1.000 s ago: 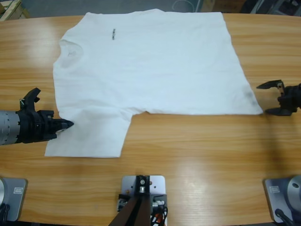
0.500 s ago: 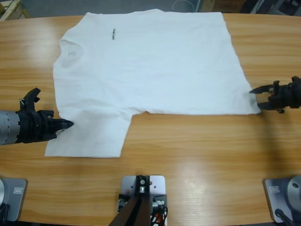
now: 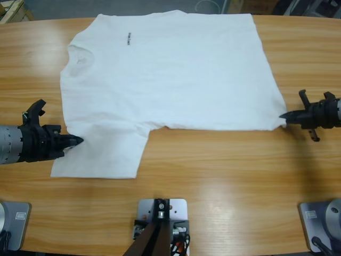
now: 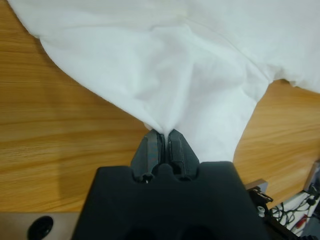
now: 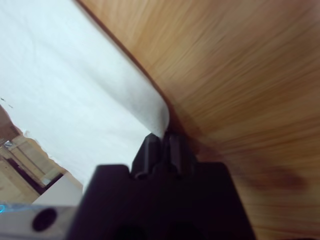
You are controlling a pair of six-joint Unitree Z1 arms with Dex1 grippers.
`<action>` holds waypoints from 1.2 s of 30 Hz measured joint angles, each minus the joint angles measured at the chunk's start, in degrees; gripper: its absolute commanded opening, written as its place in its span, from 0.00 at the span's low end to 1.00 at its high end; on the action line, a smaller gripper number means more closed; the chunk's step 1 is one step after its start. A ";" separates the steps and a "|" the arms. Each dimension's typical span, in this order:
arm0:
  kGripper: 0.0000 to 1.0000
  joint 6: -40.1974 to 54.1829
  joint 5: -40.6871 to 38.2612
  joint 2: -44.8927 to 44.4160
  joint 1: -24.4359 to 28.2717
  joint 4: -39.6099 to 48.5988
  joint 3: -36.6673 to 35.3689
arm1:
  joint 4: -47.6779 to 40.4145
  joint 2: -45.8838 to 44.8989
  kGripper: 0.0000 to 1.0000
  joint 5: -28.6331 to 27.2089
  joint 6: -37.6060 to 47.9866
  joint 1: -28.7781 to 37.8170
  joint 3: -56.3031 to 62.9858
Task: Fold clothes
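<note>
The white T-shirt (image 3: pixel 170 74) lies spread flat on the wooden table (image 3: pixel 213 181), collar to the left, with a small dark mark (image 3: pixel 128 39) near the collar. My left gripper (image 3: pixel 77 141) comes in from the left edge and is shut on the near sleeve; the left wrist view shows the T-shirt (image 4: pixel 165 65) gathered into folds at the closed left gripper (image 4: pixel 164 136). My right gripper (image 3: pixel 285 116) reaches in from the right edge and is shut on the hem's near corner. In the right wrist view the T-shirt (image 5: pixel 75 85) corner curls up at the right gripper (image 5: pixel 163 136).
Bare wood runs along the near side of the table in front of the shirt. The shirt's far edge reaches the table's far edge. Boxes and clutter stand beyond the table at the top.
The right gripper turned, moved in to the shirt's hem corner and shut on it. The left gripper stayed still, holding the sleeve.
</note>
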 measured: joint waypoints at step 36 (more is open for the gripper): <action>0.00 13.27 -2.74 -8.74 17.73 12.32 -14.05 | 19.49 -9.31 0.00 4.03 -10.00 0.96 -19.33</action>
